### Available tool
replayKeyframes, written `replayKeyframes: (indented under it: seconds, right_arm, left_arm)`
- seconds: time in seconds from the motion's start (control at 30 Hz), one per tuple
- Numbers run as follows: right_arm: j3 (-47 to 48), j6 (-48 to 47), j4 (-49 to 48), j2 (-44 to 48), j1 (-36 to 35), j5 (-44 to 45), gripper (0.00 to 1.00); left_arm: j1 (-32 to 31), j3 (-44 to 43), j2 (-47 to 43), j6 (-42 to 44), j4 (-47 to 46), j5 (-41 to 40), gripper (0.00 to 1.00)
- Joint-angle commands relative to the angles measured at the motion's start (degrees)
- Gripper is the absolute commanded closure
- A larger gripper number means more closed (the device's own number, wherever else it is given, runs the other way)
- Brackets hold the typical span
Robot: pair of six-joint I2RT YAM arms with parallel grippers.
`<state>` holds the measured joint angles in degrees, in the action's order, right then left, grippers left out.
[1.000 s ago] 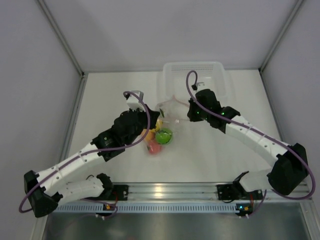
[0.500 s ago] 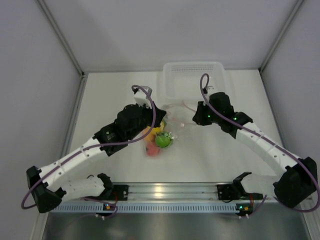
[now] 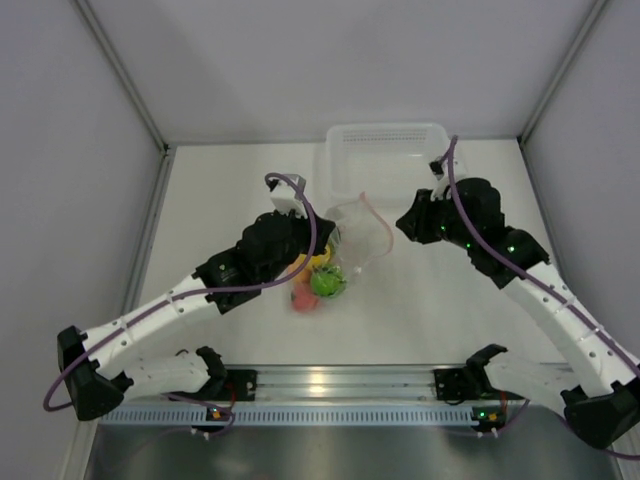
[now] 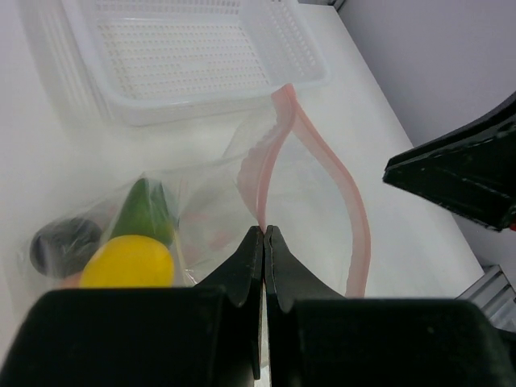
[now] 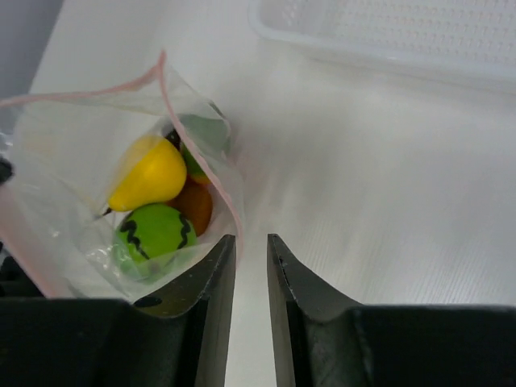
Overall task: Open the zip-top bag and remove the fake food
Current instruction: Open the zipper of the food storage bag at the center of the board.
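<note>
The zip-top bag (image 3: 362,230) lies at the middle of the table (image 3: 230,190) with its mouth gaping toward 1 o'clock in the top view. Its pink zip strip (image 4: 334,173) is pulled into a wide loop. The fake food (image 3: 320,277) is bunched inside at the bag's 7 o'clock end. Through the plastic, the right wrist view shows a yellow fruit (image 5: 150,174), a green fruit with black marks (image 5: 153,230) and a brown fruit (image 5: 195,206). The left wrist view adds a dark purple fruit (image 4: 64,243).

The left gripper (image 4: 264,235) meets the bag from its 9 o'clock side, its fingers pressed together on one lip of the zip strip. The right gripper (image 5: 251,240) is at the bag's 3 o'clock, its fingers parted by a narrow gap with bare table showing between them. The bag's edge lies just beside one finger, and whether they touch cannot be told.

The white tray (image 3: 385,140) sits at the bag's 12 o'clock, just beside the open mouth.
</note>
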<state>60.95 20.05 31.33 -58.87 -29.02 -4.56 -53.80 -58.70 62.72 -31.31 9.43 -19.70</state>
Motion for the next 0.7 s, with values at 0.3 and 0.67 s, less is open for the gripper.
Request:
replayKeyframes:
  seconds: [0.3, 0.67]
  right_arm:
    - [13.32, 2.27, 2.51, -5.1, -10.78, 2.7, 0.82]
    - [12.79, 1.92, 1.71, -9.77, -14.4, 7.02, 0.83]
  left_arm:
    - [-0.52, -1.69, 0.48, -3.23, -7.41, 1.43, 1.0]
    - [-1.04, -3.97, 2.23, -8.85, -14.35, 7.92, 1.0]
